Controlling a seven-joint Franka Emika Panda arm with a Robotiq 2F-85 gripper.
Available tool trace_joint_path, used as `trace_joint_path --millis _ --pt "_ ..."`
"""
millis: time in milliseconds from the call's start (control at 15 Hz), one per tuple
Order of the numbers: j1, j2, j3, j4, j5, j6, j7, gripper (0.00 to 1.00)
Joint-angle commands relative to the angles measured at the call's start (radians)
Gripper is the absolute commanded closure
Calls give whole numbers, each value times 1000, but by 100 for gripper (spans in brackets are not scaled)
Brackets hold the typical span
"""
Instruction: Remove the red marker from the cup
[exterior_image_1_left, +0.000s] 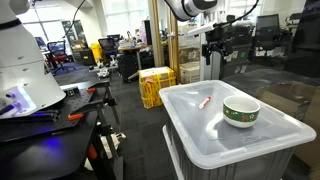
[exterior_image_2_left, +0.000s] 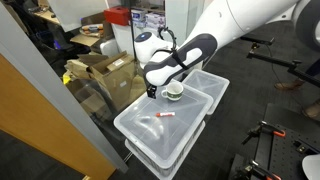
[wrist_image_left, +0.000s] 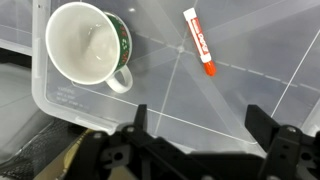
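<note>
Red on the clear plastic worktop (exterior_image_1_left: 200, 132), the red marker (exterior_image_1_left: 204, 101) lies apart from the cup (exterior_image_1_left: 240, 112) in both exterior views, while the wrist view shows the cup empty and the fingers (wrist_image_left: 258, 122) spread, holding nothing, so removal looks done.

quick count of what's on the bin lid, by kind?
cup: 1 (white, green band, nothing inside)
red marker: 1 (lying flat on the lid, apart from the cup)
Total: 2
</note>
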Motion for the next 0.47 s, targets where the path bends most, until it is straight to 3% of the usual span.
trace_joint_path --millis 0,67,133,400 --pt "4 -132 -19 -192 8 112 47 0" --pt "1 -152 -19 -225 10 141 49 0" --pt "4 -64 -17 -101 6 82 19 0" --pt "1 -111 -17 -171 6 112 20 0"
